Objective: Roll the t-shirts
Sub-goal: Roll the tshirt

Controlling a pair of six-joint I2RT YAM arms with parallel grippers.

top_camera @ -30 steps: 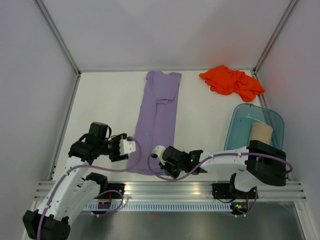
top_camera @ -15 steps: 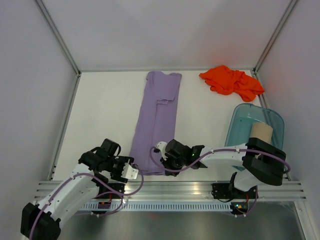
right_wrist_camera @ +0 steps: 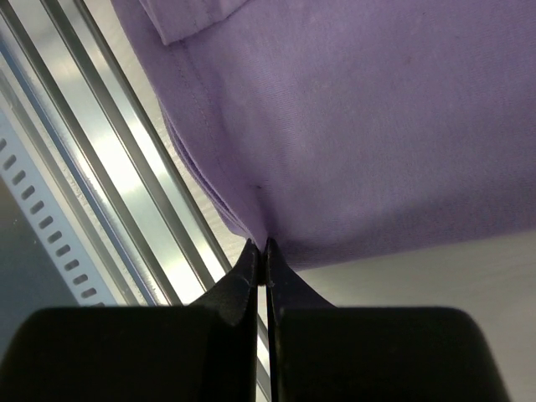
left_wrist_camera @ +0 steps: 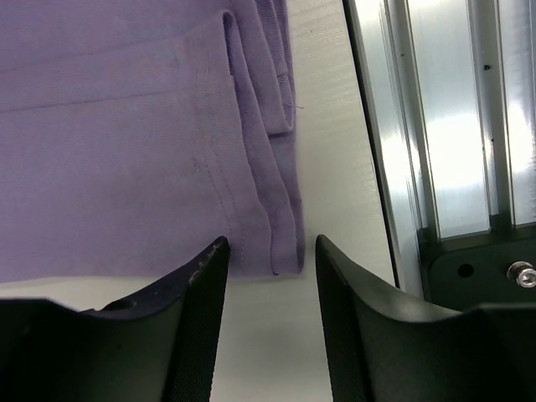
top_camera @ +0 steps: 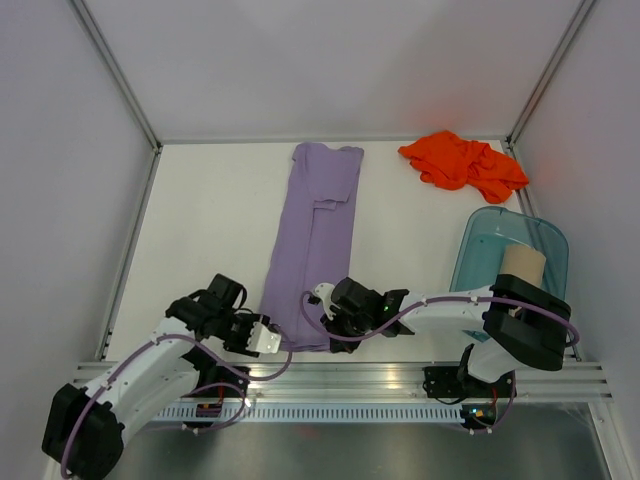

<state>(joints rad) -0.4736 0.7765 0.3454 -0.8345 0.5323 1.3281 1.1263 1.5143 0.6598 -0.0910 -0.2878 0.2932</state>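
The lavender-purple t-shirt [top_camera: 312, 240] lies folded into a long strip down the middle of the table. My right gripper [top_camera: 325, 322] is shut on its near hem at the right corner; the cloth [right_wrist_camera: 335, 126] bunches at the fingertips [right_wrist_camera: 249, 261]. My left gripper [top_camera: 262, 335] is open at the hem's near left corner [left_wrist_camera: 280, 251], which lies just ahead of the gap between the jaws. The orange t-shirt [top_camera: 462, 162] lies crumpled at the far right. A beige-tan roll [top_camera: 520, 268] stands in the teal tub [top_camera: 478, 260].
The aluminium rail [top_camera: 340, 378] runs along the near edge, close under both grippers. It shows in the left wrist view [left_wrist_camera: 452, 126] and in the right wrist view [right_wrist_camera: 109, 151]. Metal frame posts and pale walls enclose the table.
My left gripper swung down to the near left corner of the purple hem. My right gripper stayed on the hem.
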